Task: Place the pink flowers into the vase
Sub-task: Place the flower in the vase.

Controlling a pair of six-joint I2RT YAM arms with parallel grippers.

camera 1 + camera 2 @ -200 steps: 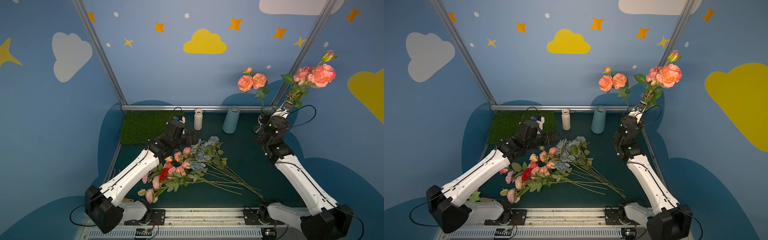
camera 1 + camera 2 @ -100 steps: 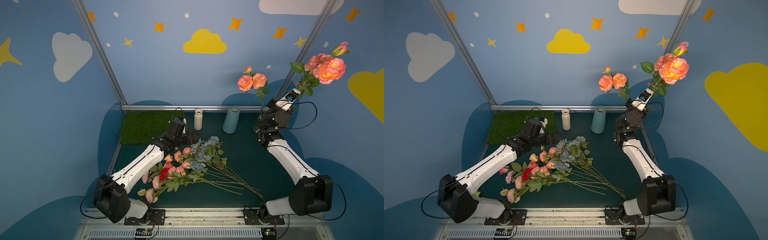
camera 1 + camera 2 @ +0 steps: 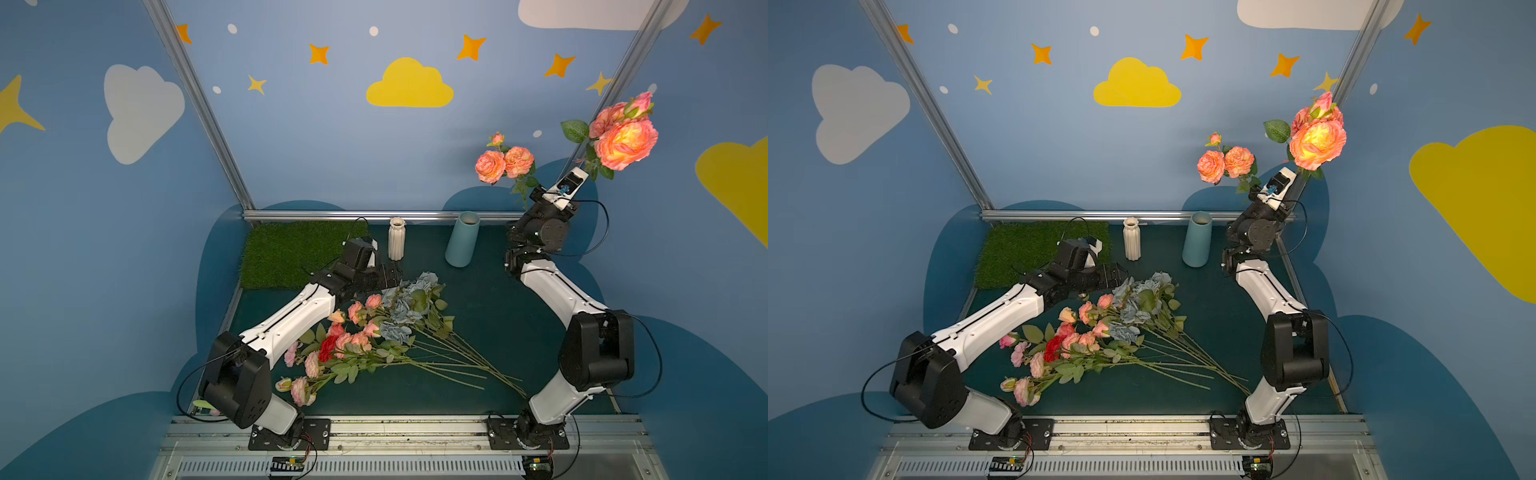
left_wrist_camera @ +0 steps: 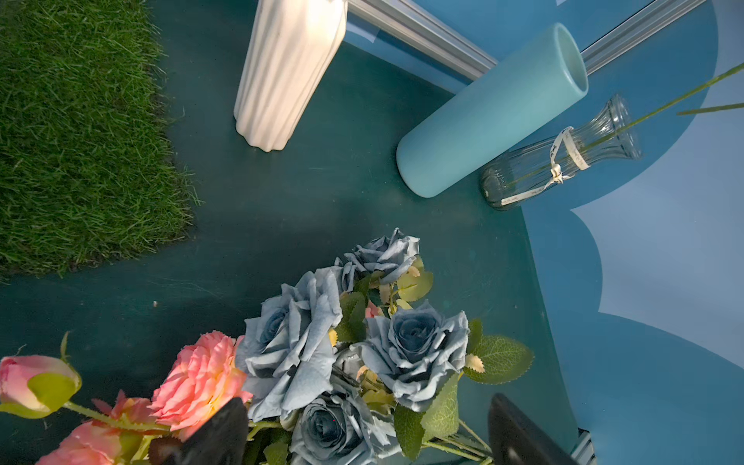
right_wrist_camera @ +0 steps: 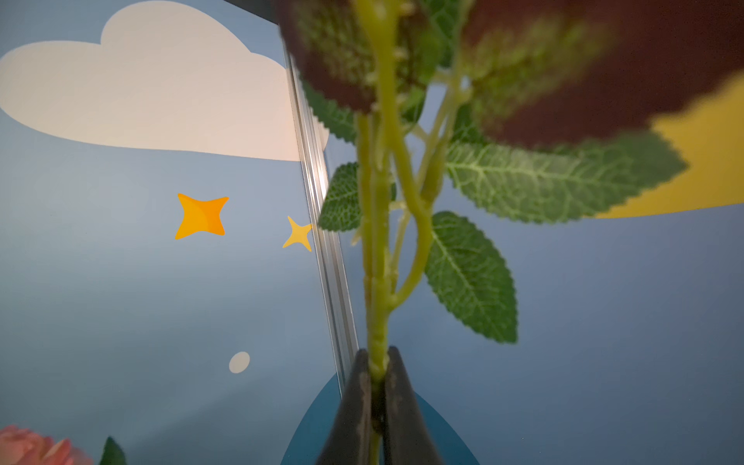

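Pinches coral-pink rose spray (image 3: 623,139) by its green leafy stem in right gripper (image 5: 376,364), high by back-right corner. Shows another spray (image 3: 503,162) standing in glass vase (image 4: 559,161), more pink blooms (image 3: 353,338) lying on mat (image 3: 498,324) near left gripper (image 4: 362,414), jaws spread wide and empty.

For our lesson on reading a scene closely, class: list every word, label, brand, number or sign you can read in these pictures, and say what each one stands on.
No text here can be quoted.
Ribbon tied round the glass vase: small dark script, too small to read.
White ribbed vase and blue vase: no print visible.
Walls: only painted stars and clouds, no letters or numbers.
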